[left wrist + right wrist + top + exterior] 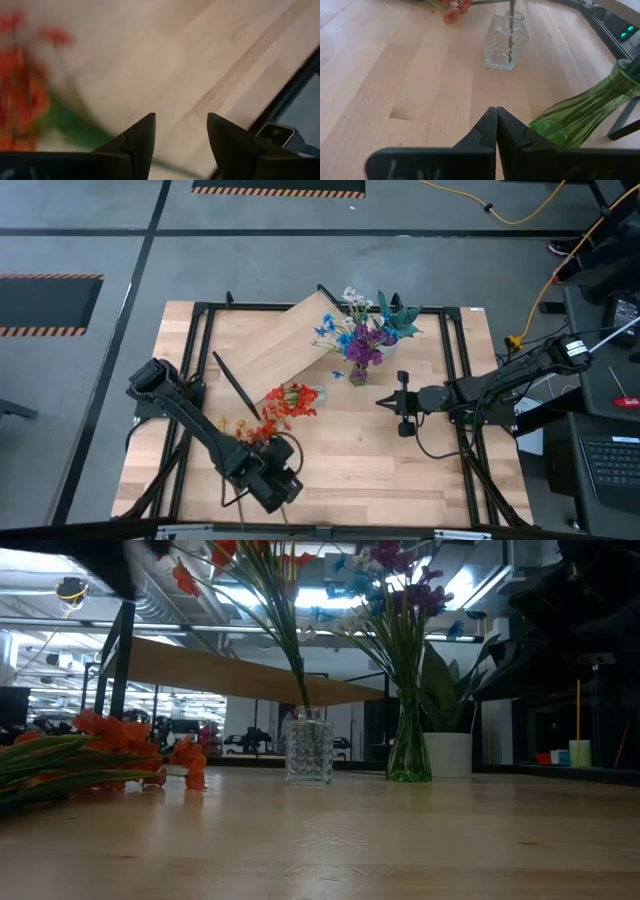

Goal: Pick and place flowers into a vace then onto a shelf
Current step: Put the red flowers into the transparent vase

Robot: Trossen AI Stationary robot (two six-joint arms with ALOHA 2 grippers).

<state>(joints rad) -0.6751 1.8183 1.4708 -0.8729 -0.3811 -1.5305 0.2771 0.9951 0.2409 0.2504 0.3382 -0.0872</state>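
A clear glass vase stands mid-table and holds orange-red flowers by their stems. More orange-red flowers lie flat on the tabletop. A green vase holds purple, blue and white flowers. The shelf stands at the far middle. My left gripper is open above the table, beside the lying flowers. My right gripper is shut, tilted down, close to the green vase.
A spiky green plant in a white pot stands behind the green vase. A black frame runs along the table's edges. Bare wood lies between the two grippers, toward the near edge.
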